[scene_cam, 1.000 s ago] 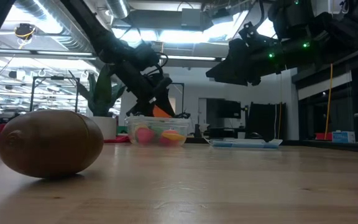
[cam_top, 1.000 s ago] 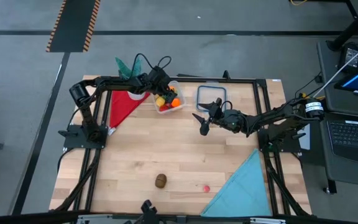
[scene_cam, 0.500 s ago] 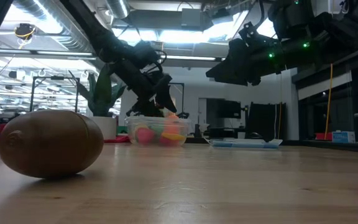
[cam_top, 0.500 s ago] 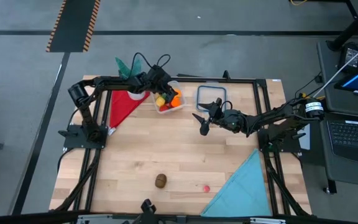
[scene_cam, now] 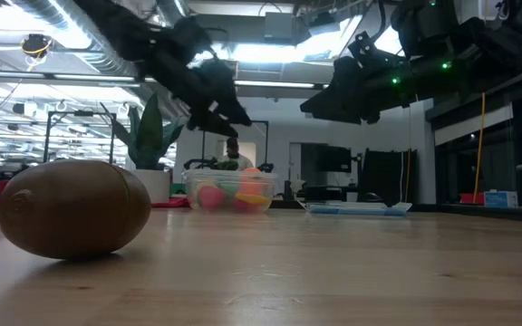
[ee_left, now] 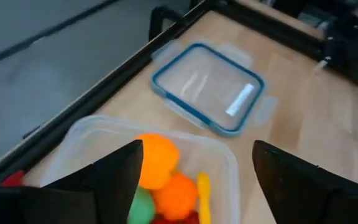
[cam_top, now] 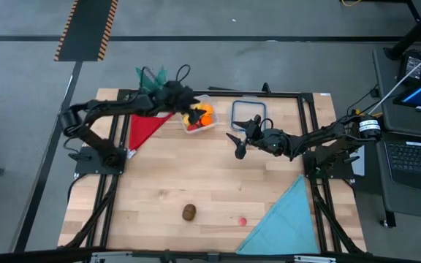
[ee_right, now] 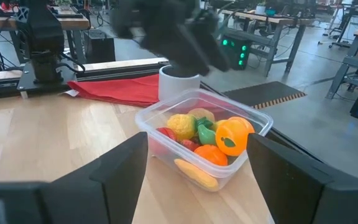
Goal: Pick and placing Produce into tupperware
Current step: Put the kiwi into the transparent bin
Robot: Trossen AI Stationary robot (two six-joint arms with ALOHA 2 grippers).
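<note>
High view | left hand open, empty, above tupperware full of produce | right hand open, waiting mid-table.

One clear squarish plastic tupperware, one blue-rimmed clear flat lid, two triangular cloths, red and light blue, one brown oval toy produce piece, one small pink toy produce piece

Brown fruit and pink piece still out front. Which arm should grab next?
Right, probably. The right gripper hovers open mid-table, nearer the brown fruit and pink piece. The left gripper is empty over the container at the back.
</note>
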